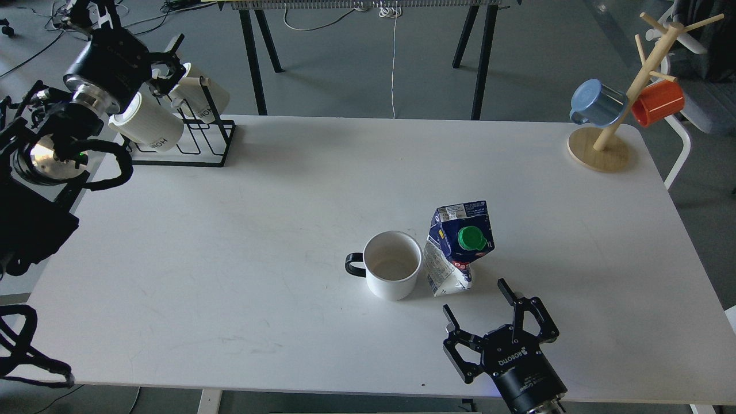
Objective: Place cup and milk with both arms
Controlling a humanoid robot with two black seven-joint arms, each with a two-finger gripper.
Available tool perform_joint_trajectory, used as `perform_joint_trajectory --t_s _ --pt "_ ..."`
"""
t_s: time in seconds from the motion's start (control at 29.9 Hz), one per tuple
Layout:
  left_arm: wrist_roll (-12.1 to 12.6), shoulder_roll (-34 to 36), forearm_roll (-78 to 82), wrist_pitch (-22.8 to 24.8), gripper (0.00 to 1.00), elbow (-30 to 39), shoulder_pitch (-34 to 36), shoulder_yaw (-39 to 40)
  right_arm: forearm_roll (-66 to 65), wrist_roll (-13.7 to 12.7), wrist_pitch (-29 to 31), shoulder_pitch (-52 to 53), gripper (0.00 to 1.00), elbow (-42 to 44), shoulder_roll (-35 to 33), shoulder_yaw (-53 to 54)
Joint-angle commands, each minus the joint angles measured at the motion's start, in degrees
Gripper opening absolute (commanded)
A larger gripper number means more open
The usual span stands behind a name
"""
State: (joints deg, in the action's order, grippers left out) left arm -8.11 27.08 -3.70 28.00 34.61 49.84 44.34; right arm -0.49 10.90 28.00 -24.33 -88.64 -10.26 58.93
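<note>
A white cup (393, 271) with a black handle stands upright on the white table (276, 230), right of centre. A blue and white milk carton (457, 248) with a green cap stands right next to it on its right, somewhat crumpled and leaning. My right gripper (474, 296) is open and empty, just in front of the carton and apart from it. My left gripper (168, 64) is at the far left by the black cup rack (198, 144), its fingers spread open in the air above the rack's white cups, holding nothing that I can see.
Two white cups (148, 123) hang on the black wire rack at the table's back left corner. A wooden mug tree (604, 146) with a blue mug (597, 103) and an orange mug (658, 102) stands at the back right. Table legs and cables lie beyond.
</note>
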Motion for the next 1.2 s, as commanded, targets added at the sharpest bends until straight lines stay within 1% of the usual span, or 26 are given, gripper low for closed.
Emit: perform_joint_trajectory --t_s 0.0,0.1,0.17,0.23,0.37,0.5,0.57,0.67,0.77,0.84,1.07,1.17 --pt "-0.2 -0.3 -0.4 0.0 1.00 -0.2 -0.1 0.4 -0.8 0.0 0.0 -1.4 0.99 -0.8 -4.6 5.7" --pt "-0.9 -1.8 -0.7 0.0 1.00 -1.6 -0.2 0.8 -0.9 0.0 0.0 0.9 0.99 -1.2 -10.8 9.3" --pt "-1.2 -3.7 -0.8 0.0 1.00 -2.0 -0.1 1.2 -0.8 0.1 0.0 5.1 0.99 -1.2 -15.7 10.7" --pt "-1.2 -4.3 -1.1 0.0 1.00 -2.0 -0.1 2.7 -0.8 0.2 0.0 8.4 0.99 -1.0 -19.1 11.5" --pt "-0.8 -4.5 -2.5 0.0 1.00 -2.0 -0.2 5.4 -0.8 1.1 0.0 16.7 0.99 0.1 -23.1 13.6" --pt "-0.8 -4.4 -4.2 0.0 1.00 -2.0 -0.1 5.5 -0.1 2.1 0.0 28.3 0.99 6.8 -25.5 12.9" --pt "-0.7 -4.4 -5.1 0.0 1.00 -2.0 -0.2 5.5 -0.1 2.7 0.0 34.6 0.99 11.8 -25.5 12.7" --pt "-0.6 -4.1 -5.3 0.0 1.00 -2.1 -0.2 5.5 -0.1 2.8 0.0 42.9 0.99 19.9 -24.5 12.6" --pt "-0.4 -4.1 -5.3 0.0 1.00 -2.1 -0.1 5.5 -0.2 2.9 0.0 51.3 0.99 28.0 -18.6 12.3" --pt "-0.4 -4.1 -5.3 0.0 1.00 -2.0 -0.1 5.5 -0.5 2.6 0.0 55.4 0.99 32.4 -16.4 11.6" --pt "-0.4 -4.3 -5.5 0.0 1.00 -2.0 0.0 5.8 0.1 1.9 0.0 71.0 0.99 48.8 -12.2 2.2" --pt "-0.4 -4.4 -6.5 0.0 1.00 -1.9 0.0 5.8 0.2 1.2 0.0 77.0 0.99 57.5 -8.9 0.2"
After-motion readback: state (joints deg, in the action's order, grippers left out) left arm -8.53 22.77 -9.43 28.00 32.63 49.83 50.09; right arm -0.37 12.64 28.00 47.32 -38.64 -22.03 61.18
